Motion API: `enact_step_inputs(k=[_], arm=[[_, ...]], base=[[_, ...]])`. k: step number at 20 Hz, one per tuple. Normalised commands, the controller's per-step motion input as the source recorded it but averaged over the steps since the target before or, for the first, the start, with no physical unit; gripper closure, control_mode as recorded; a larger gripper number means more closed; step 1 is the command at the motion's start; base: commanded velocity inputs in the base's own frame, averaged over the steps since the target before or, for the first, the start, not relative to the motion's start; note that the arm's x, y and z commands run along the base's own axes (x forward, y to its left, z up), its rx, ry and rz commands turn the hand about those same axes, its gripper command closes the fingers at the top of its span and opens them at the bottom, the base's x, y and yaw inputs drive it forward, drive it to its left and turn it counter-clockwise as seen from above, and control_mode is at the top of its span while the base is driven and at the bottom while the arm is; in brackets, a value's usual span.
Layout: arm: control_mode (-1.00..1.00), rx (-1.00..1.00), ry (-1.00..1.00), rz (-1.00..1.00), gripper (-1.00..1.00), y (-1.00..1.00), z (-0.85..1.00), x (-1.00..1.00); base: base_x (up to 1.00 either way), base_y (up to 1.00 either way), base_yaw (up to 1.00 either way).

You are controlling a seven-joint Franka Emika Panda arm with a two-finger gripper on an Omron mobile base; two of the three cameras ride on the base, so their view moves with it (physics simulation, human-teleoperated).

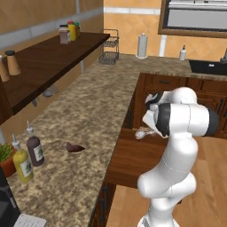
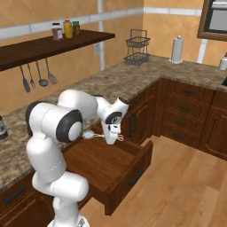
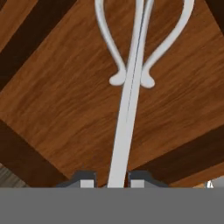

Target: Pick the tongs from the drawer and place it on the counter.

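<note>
Hand view: the tongs (image 3: 131,83) are seen running up from between the two dark fingertips (image 3: 85,179), with the straight silvery shaft clamped narrowly between the jaws and two curled arms spreading above it, all set against the wood-grain bottom of the drawer (image 3: 57,100). In the right base view the gripper (image 2: 113,138) is pointed downward over the open drawer (image 2: 111,166), and the tongs (image 2: 90,134) are seen as a small pale shape beside it, at the drawer's back near the counter (image 2: 111,80). Whether the tongs are touching the drawer bottom or are raised off it cannot be told with certainty. In the left base view a small dark brown lump (image 1: 74,147) is seen lying on the counter (image 1: 84,111), near two bottles (image 1: 27,155).
</note>
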Motion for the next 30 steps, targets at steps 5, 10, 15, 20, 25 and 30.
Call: enact_step_inputs(k=[5, 10, 15, 20, 25, 30], arm=[[-1.0, -0.04, -0.15, -0.06, 1.0, 1.0, 0.24, 0.41], [-1.0, -0.15, -0.12, 0.0, 1.0, 1.0, -0.01, 0.42], [-1.0, -0.11, -0.01, 0.0, 1.0, 1.0, 0.02, 0.55], [-1.0, -0.06, -0.01, 0.0, 1.0, 0.87, -0.22, 0.33], [-1.0, -0.01, 0.0, 0.0, 1.0, 0.37, -0.27, 0.15], [-1.0, 0.0, 0.02, 0.0, -1.0, 0.3, -0.01, 0.35]], base=[[0.0, 0.0, 0.0], [0.0, 0.0, 0.0], [0.0, 0.0, 0.0], [0.0, 0.0, 0.0], [0.0, 0.0, 0.0], [0.0, 0.0, 0.0]])
